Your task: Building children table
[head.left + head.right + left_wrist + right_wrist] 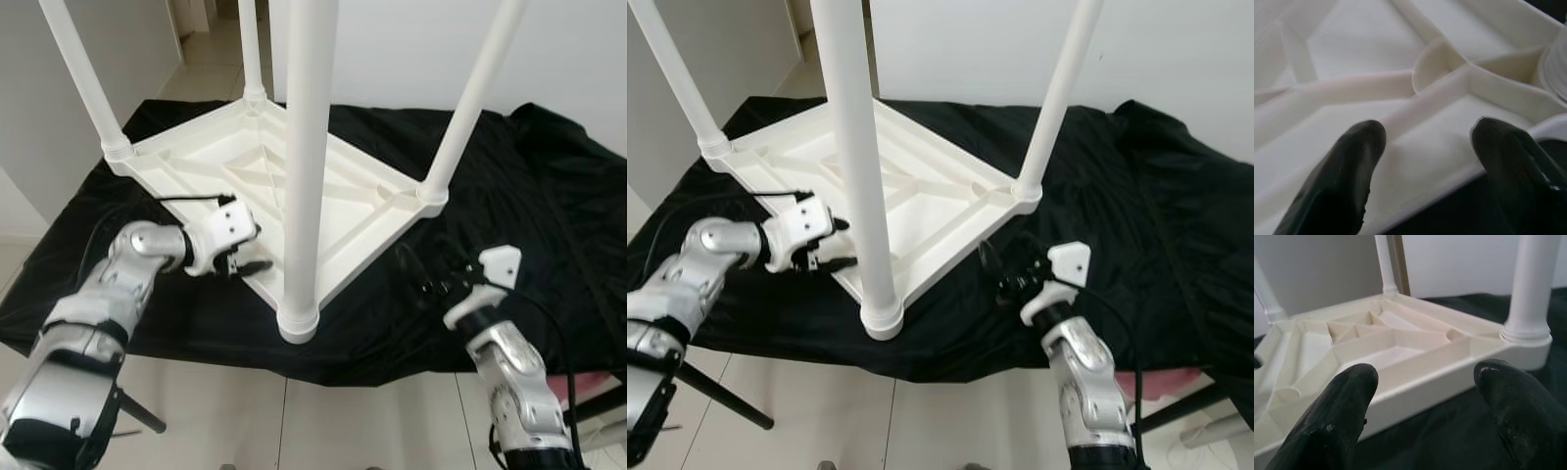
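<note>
We lose the tops of all four white legs (310, 147) past the upper edge. The black cloth (549, 196) hides whatever lies beneath it — its right side runs out of frame.

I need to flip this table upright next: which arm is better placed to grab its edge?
Probably left. The left gripper is open right at the upturned white table's near rim, fingers over the edge. The right gripper hangs open above the black cloth, short of the rim.

White table (333, 196); black cloth (529, 225); black fingers (1337, 416).
</note>
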`<state>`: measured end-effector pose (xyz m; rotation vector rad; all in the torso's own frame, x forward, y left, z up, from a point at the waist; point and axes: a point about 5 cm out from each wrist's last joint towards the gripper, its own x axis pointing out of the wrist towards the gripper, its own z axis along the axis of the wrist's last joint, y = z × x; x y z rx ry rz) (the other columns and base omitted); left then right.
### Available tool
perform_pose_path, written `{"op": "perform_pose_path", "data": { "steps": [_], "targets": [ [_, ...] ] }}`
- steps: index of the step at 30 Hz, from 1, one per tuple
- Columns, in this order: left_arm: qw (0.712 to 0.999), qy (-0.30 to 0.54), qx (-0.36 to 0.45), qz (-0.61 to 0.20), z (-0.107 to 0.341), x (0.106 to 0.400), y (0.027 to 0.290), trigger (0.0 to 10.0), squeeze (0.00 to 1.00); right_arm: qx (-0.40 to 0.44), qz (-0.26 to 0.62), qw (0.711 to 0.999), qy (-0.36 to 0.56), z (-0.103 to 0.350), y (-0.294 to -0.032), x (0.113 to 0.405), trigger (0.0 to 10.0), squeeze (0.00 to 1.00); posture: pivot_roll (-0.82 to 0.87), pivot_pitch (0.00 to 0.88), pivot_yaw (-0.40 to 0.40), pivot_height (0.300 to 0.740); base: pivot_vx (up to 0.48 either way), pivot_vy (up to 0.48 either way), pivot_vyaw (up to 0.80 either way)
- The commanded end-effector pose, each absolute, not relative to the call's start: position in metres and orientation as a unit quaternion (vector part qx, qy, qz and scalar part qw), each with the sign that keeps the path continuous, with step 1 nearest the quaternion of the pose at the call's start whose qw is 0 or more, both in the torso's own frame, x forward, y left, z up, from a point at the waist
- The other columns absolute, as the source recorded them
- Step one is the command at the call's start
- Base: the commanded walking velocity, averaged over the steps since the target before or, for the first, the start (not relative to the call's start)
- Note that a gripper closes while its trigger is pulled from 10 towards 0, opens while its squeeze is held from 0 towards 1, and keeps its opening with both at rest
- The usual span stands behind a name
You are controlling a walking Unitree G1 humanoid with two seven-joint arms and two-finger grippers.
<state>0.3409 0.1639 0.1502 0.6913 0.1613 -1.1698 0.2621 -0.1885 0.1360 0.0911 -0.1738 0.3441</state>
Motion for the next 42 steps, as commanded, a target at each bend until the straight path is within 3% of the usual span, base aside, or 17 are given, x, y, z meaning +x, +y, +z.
{"op": "perform_pose_path", "data": {
  "steps": [1,6,9,12,15,24,29,36,40,42],
  "targets": [
    [0.768,0.076,0.314,-0.553,0.151,0.337,0.17,10.0,0.0,0.05,0.17,0.98,-0.087,0.138,-0.19,0.262,10.0,0.0,-0.08,0.001,0.027,0.74,0.0,0.0,0.0],
    [0.781,0.067,0.3,-0.543,0.152,0.335,0.172,10.0,0.0,0.05,0.171,0.98,-0.087,0.138,-0.188,0.264,10.0,0.0,-0.07,0.002,0.027,0.74,0.0,0.0,0.0],
    [0.802,0.037,0.251,-0.541,0.161,0.329,0.168,10.0,0.0,0.053,0.173,0.98,-0.087,0.138,-0.184,0.266,10.0,0.0,-0.06,0.003,0.024,0.74,0.0,0.0,0.0],
    [0.802,0.037,0.251,-0.541,0.161,0.329,0.168,10.0,0.0,0.053,0.173,0.98,-0.087,0.138,-0.184,0.266,10.0,0.0,-0.06,0.003,0.024,0.74,0.0,0.0,0.0],
    [0.806,0.014,0.188,-0.561,0.169,0.312,0.159,10.0,0.0,0.058,0.175,0.979,-0.087,0.137,-0.18,0.268,10.0,0.0,-0.05,0.004,0.021,0.74,0.0,0.0,0.0],
    [0.769,0.017,0.139,-0.624,0.168,0.283,0.138,10.0,0.0,0.064,0.182,0.977,-0.089,0.137,-0.174,0.272,10.0,0.0,-0.03,0.0,0.02,0.74,0.0,0.0,0.0],
    [0.75,0.003,0.104,-0.653,0.173,0.263,0.113,10.0,0.0,0.062,0.182,0.977,-0.092,0.138,-0.175,0.273,10.0,0.0,-0.04,0.0,0.022,0.74,0.0,0.0,0.0],
    [0.753,-0.007,0.106,-0.65,0.176,0.264,0.104,10.0,0.0,0.06,0.183,0.977,-0.092,0.138,-0.175,0.274,10.0,0.0,-0.04,0.0,0.021,0.74,0.0,0.0,0.0],
    [0.77,0.0,0.126,-0.626,0.174,0.275,0.109,10.0,0.0,0.059,0.183,0.977,-0.092,0.138,-0.174,0.276,10.0,0.0,-0.04,0.0,0.022,0.74,0.0,0.0,0.0],
    [0.797,0.007,0.165,-0.581,0.172,0.299,0.121,10.0,0.0,0.057,0.184,0.977,-0.092,0.137,-0.175,0.276,10.0,0.0,-0.05,0.0,0.022,0.74,0.0,0.0,0.0]
  ]
}}
